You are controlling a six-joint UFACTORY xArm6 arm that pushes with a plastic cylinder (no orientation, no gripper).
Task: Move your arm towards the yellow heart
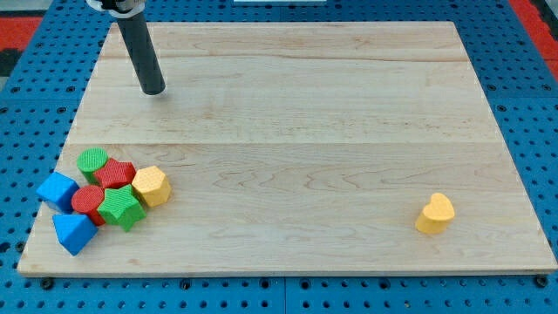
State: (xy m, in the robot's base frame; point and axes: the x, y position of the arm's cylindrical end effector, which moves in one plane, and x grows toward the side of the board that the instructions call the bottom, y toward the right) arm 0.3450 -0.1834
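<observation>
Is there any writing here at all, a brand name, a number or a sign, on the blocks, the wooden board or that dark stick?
None: no word, number, label or sign can be read anywhere in the picture.
The wooden board shows only bare grain.
The yellow heart and the cluster of blocks at the view's left are plain coloured.
My tip and its rod are plain dark.

- Bright, even light falls over the whole bench (305,131); the pale wood shows its grain with no hot glare.
- Shadows are soft and short: a faint one beside my tip (154,90), a thin dark rim under the yellow heart (435,214).
- Focus is sharp from edge to edge, with no motion blur.
- Bench edges run straight, narrowing toward the view's top; no bending shows at the corners.
- Colours are vivid.
</observation>
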